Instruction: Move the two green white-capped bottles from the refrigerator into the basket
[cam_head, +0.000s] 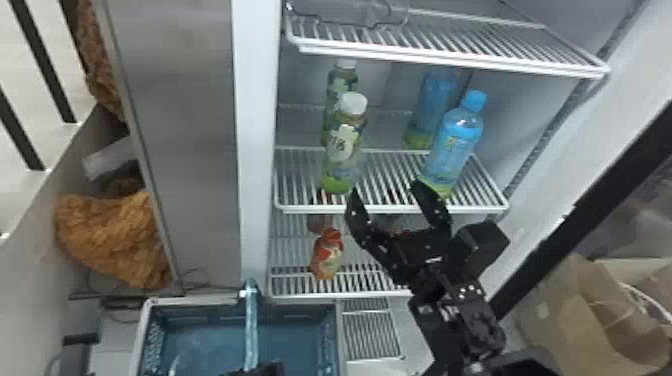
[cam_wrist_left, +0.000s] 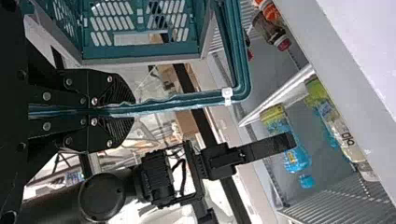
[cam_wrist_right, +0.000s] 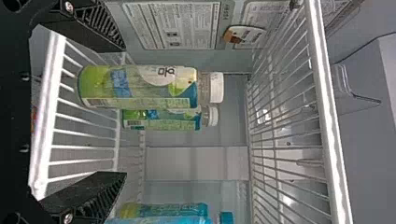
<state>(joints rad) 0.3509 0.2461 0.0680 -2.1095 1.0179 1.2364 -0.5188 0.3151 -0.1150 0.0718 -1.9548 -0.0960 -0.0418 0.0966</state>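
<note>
My right gripper (cam_head: 384, 191) is open at the front edge of the middle refrigerator shelf, between the front green white-capped bottle (cam_head: 344, 145) and the blue bottles. The second green bottle (cam_head: 337, 86) stands upright behind it, partly hidden. From the right wrist, the gripper (cam_wrist_right: 123, 111) has its fingers wide apart, with the front green bottle (cam_wrist_right: 140, 87) nearer one finger and not held. The basket (cam_head: 210, 340) sits low in front of the refrigerator. At the bottom edge is my left gripper (cam_head: 260, 370); seen at its own wrist, this gripper (cam_wrist_left: 126, 109) is shut on the basket handle (cam_wrist_left: 187, 100).
Two blue bottles (cam_head: 454, 145) stand on the right of the same shelf. An upper wire shelf (cam_head: 450, 47) hangs above, and a red-capped pouch (cam_head: 327, 255) is on the shelf below. The refrigerator's left frame (cam_head: 256, 150) rises beside the bottles; a paper bag (cam_head: 575, 310) is at the right.
</note>
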